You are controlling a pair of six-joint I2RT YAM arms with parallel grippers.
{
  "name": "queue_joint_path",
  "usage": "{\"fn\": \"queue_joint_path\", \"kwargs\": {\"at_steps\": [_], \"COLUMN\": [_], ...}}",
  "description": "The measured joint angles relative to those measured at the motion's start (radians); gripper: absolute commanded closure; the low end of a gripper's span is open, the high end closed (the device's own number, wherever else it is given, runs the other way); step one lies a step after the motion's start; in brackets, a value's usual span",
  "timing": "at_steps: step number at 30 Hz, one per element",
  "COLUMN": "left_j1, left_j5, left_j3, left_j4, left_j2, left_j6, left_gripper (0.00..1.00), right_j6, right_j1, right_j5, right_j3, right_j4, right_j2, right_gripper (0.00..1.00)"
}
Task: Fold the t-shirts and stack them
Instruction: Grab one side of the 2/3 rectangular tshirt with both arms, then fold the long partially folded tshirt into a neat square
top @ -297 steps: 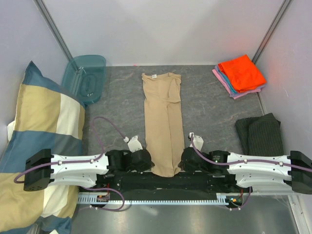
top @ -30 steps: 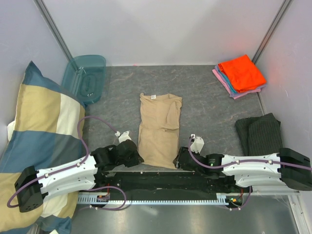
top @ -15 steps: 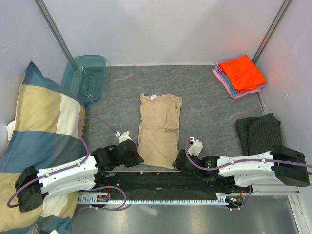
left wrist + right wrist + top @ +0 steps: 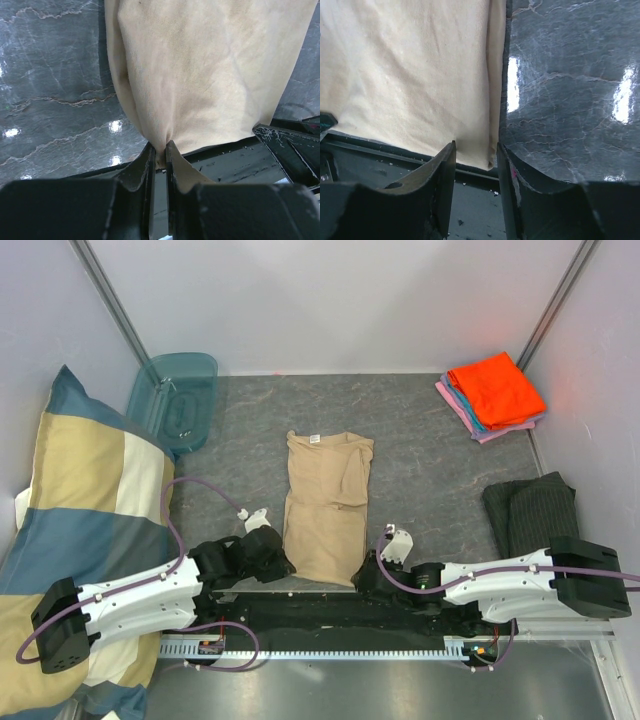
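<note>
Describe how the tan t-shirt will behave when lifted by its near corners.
Probably floppy: the tan t-shirt puckers into folds where the left gripper pinches it. Likely light: it looks like thin knit cloth. It may slide easily, since the table looks glossy.

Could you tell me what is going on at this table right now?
Two robot arms are folding a tan t-shirt on the table. The left gripper is shut on the shirt's near left corner. The right gripper stands open around the near right corner, not yet clamped. A stack of folded shirts, orange on top, sits at the far right.
</note>
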Motion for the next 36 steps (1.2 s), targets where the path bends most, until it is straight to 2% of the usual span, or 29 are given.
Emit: {"fn": "queue_joint_path", "kwargs": {"at_steps": [2,5,6,7,8,17,21,29,36], "left_j1": [0.000,0.000,0.000,0.000,0.000,0.000,0.000,0.029,0.158], "left_j5": [0.002,0.004,0.004,0.004,0.004,0.003,-0.023,-0.120,-0.125], "left_j3": [0.000,0.000,0.000,0.000,0.000,0.000,0.014,0.160,0.295], "left_j4": [0.000,0.000,0.000,0.000,0.000,0.000,0.000,0.069,0.160], "left_j2": [0.000,0.000,-0.002,-0.005,-0.008,-0.017,-0.002,0.136,0.237], "left_j6": [0.000,0.000,0.000,0.000,0.000,0.000,0.011,0.094,0.193], "left_gripper": [0.98,0.98,0.98,0.98,0.98,0.98,0.98,0.98,0.98], "right_j6": [0.000,0.000,-0.001,0.000,-0.002,0.000,-0.042,-0.227,-0.383], "right_j1": [0.000,0.000,0.000,0.000,0.000,0.002,-0.014,-0.159,-0.319], "right_j5": [0.003,0.005,0.005,0.007,0.010,0.031,0.051,0.090,0.089], "right_j3": [0.000,0.000,0.000,0.000,0.000,0.001,0.050,0.314,0.443], "right_j4": [0.004,0.008,0.008,0.008,0.009,0.010,-0.022,-0.038,-0.039], "right_j2": [0.009,0.014,0.014,0.014,0.015,-0.011,-0.019,0.096,0.146], "right_gripper": [0.55,0.62,0.81,0.95,1.00,1.00,1.00,1.00,1.00]}}
